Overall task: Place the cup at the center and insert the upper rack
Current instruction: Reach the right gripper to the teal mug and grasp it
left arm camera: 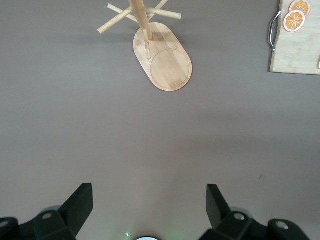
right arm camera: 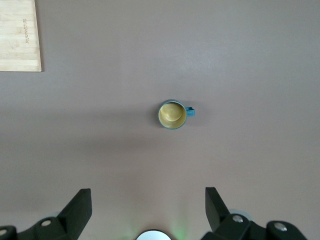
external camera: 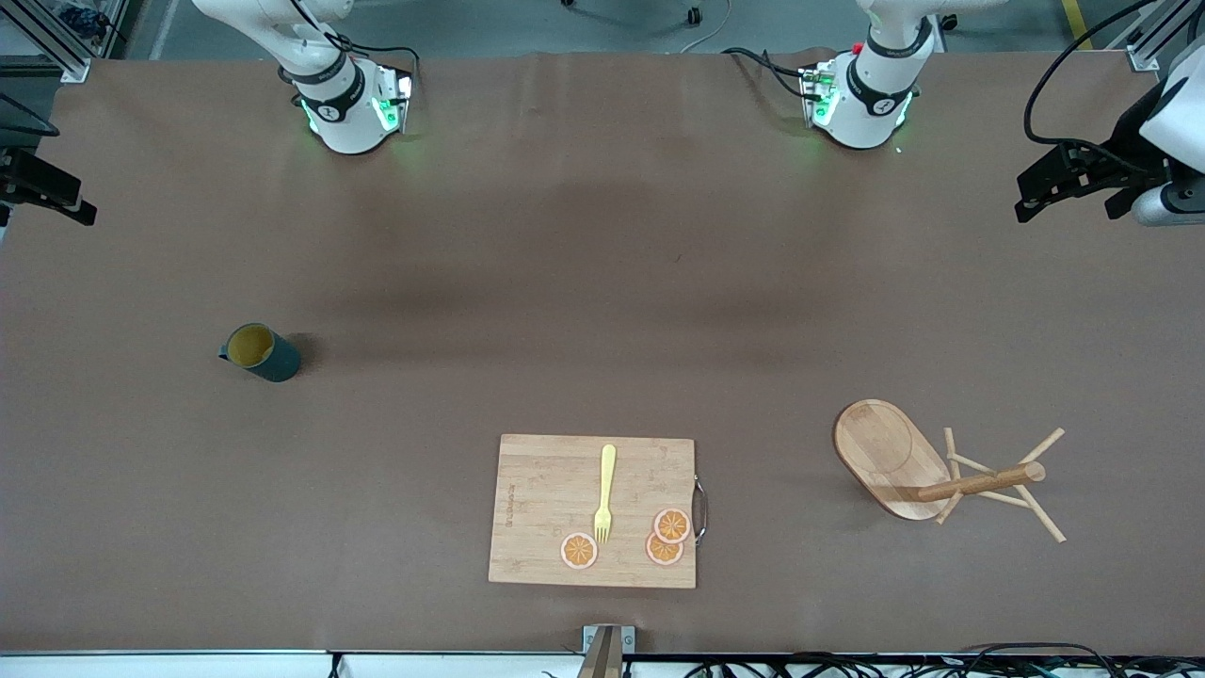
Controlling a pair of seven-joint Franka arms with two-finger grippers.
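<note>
Item 1, the cup [external camera: 261, 352]: dark teal with a mustard-yellow inside, upright on the bare worktop [external camera: 602, 282] toward the right arm's end, well apart from everything else. Its handle was small and stood out to one side.

Item 2, the upper rack [external camera: 932, 474]: a light wooden mug tree toward the left arm's end of the worktop. In the front view it seemed to lie tipped over; in the left wrist view the post rose from the oval base. It stood upright.

Item 3, the cutting board [external camera: 593, 509]: between the two items and nearer the front camera than either, carrying a yellow fork [external camera: 604, 493] and three orange slices [external camera: 672, 525].

Item 4, the right pincer [right arm camera: 148, 207]: fingers spread wide, holding nothing, high over the worktop. The cup lay well apart from it, roughly in line with the gap between the fingers.

Item 5, the left pincer [left arm camera: 150, 205]: equally wide and empty, high over bare worktop, with the rack well apart from it.

Risks, as judged: the ribbed round cup could slip or tip if it were gripped off-centre or a finger caught the handle. The thin pegs could snag a finger, and the heavy base could swing the rack in a grasp on the post. The board crowded the centre.
</note>
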